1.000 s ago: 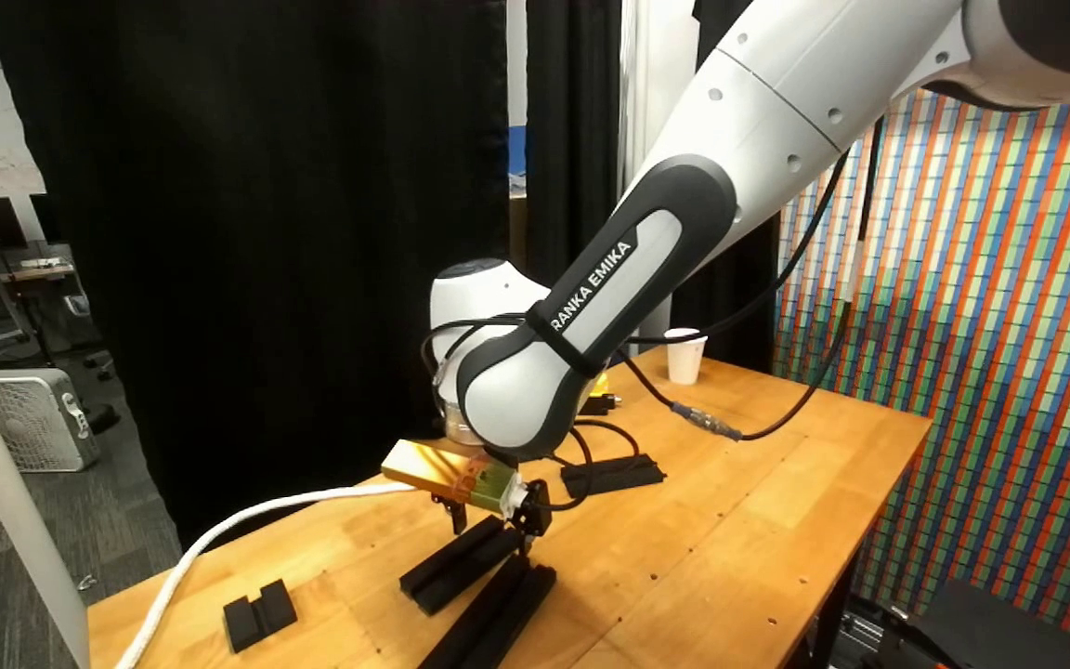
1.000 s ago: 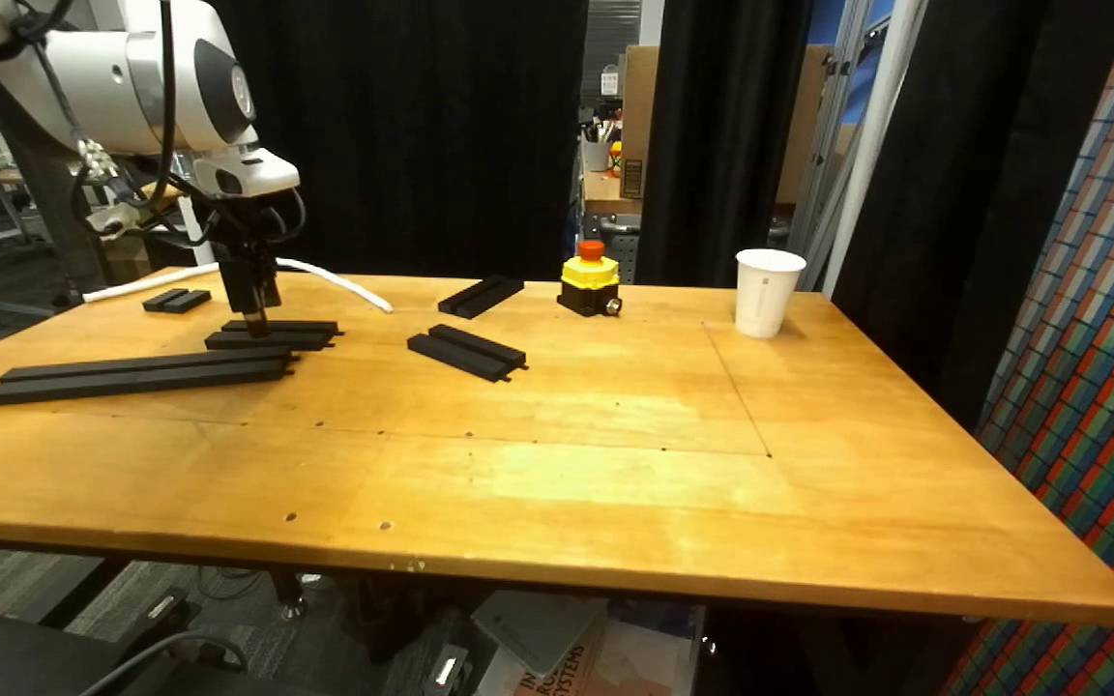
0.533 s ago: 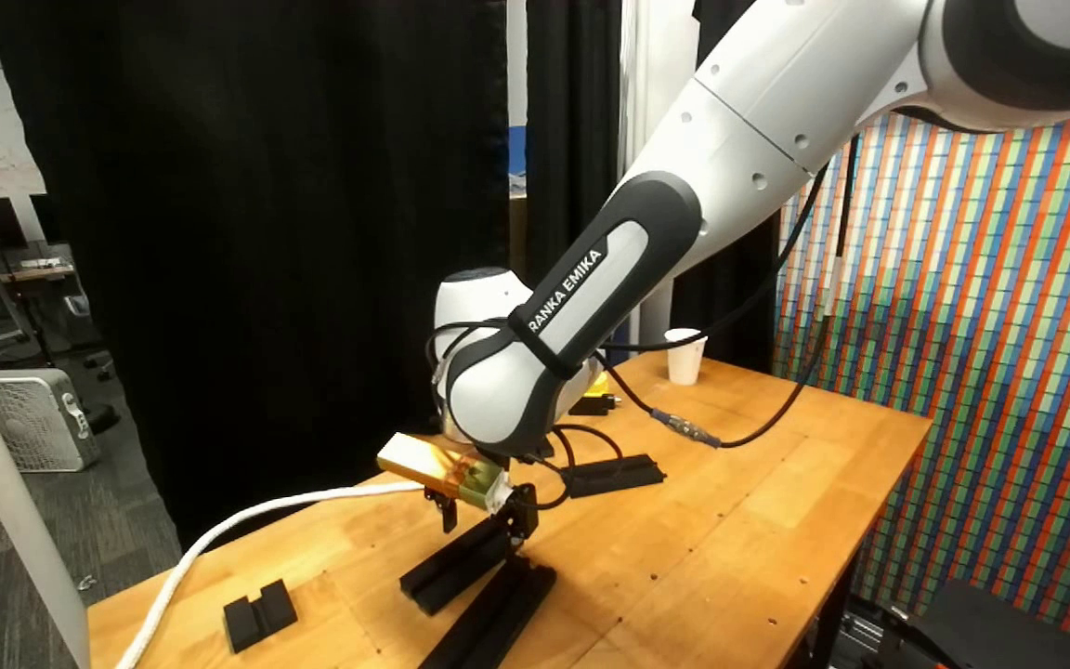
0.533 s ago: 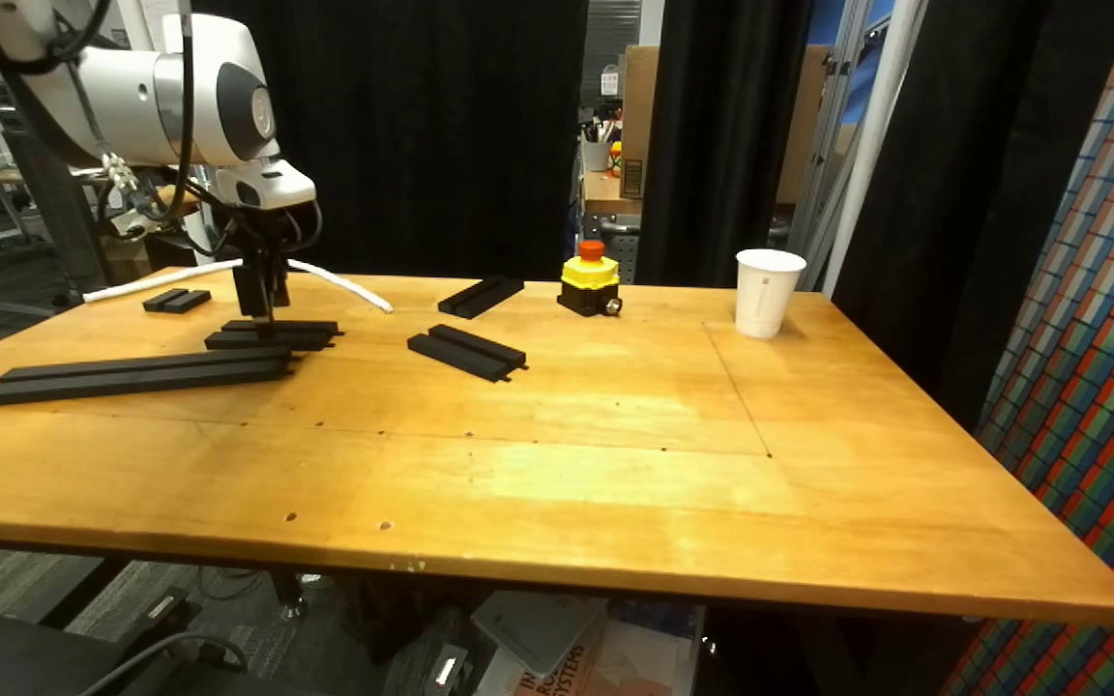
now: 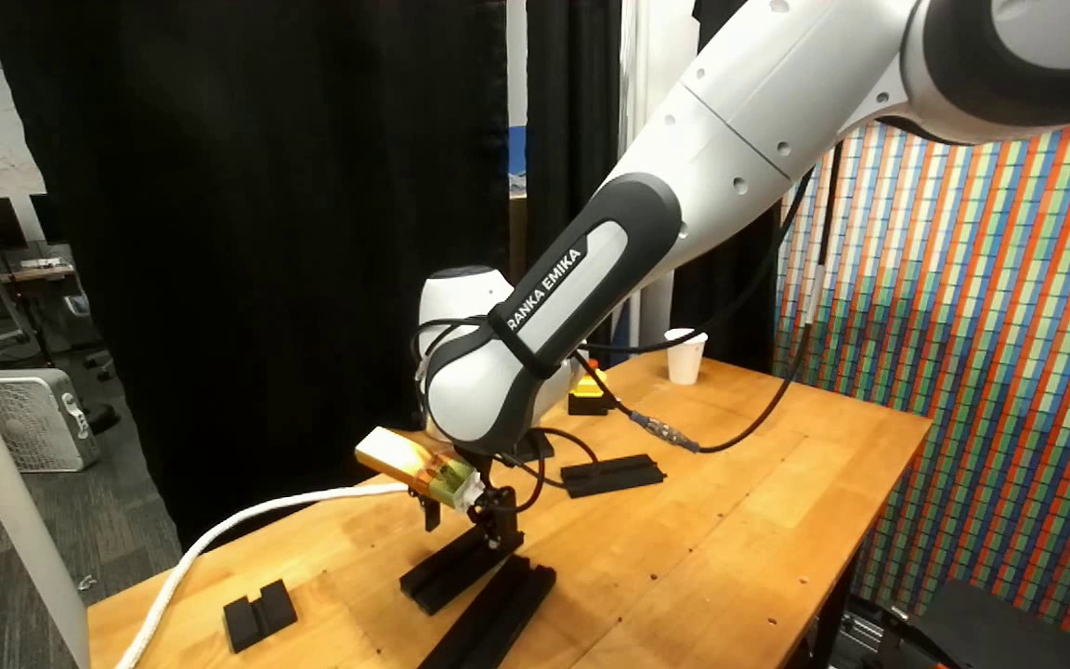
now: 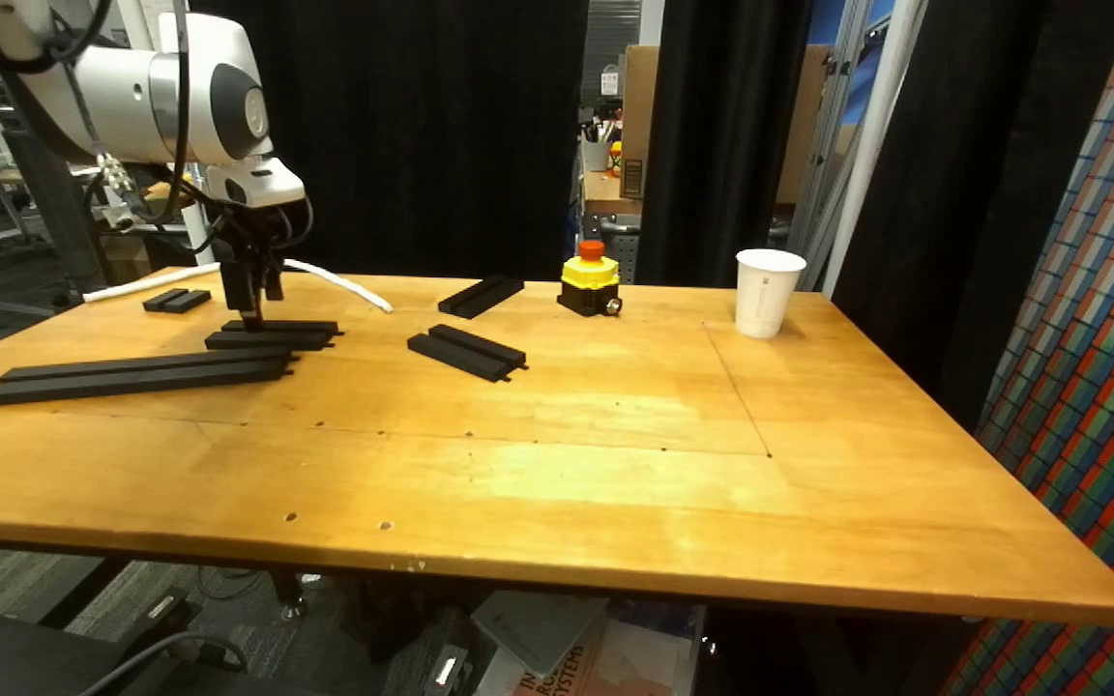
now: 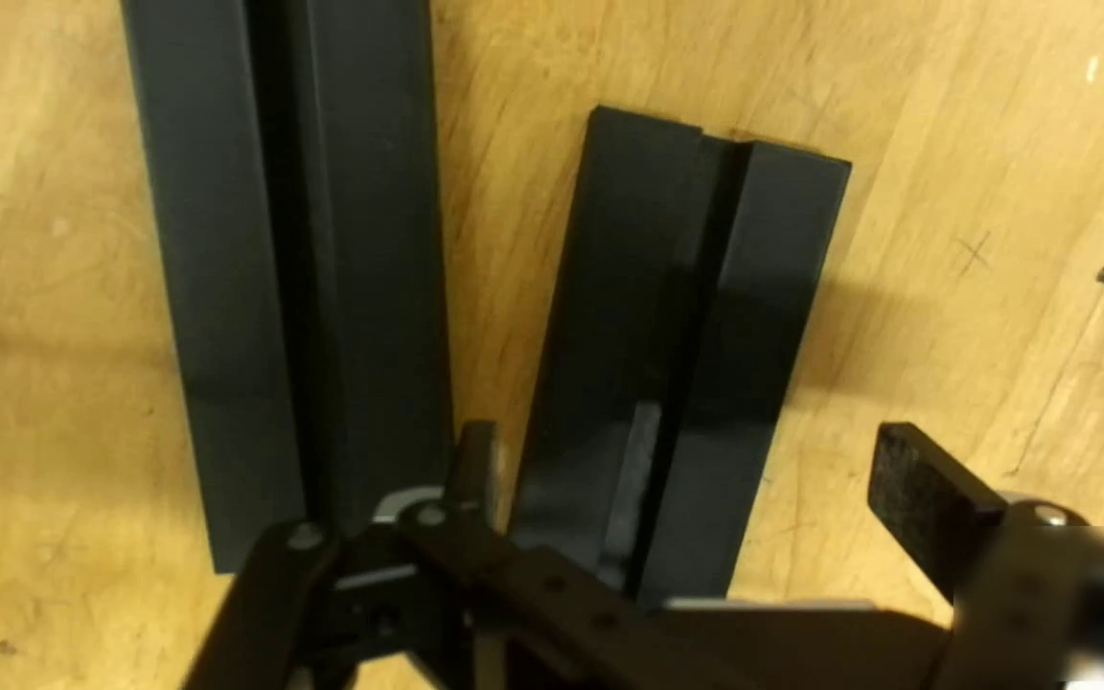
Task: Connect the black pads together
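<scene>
Reaching over table (image 6: pixel 615 512), arm (image 5: pixel 646 218) has just shifted slightly, as both exterior views show. Long black pad (image 6: pixel 131 379) lies flat, unmoved; shorter black pad (image 7: pixel 677 355), also unmoved, sits just beside its end, gap between, not joined. In wrist view gripper (image 7: pixel 689 462) stands spread wide, holding nothing, fingertips (image 7: pixel 911 484) to either side of shorter black pad. Shift probably means lining up grasp there, before any connecting. Fingertips are not down at pad height.

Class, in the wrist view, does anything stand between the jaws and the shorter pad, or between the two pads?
Nothing visible blocks the open jaws from the shorter pad; between it and the longer pad, one jaw shows over the table.
</scene>
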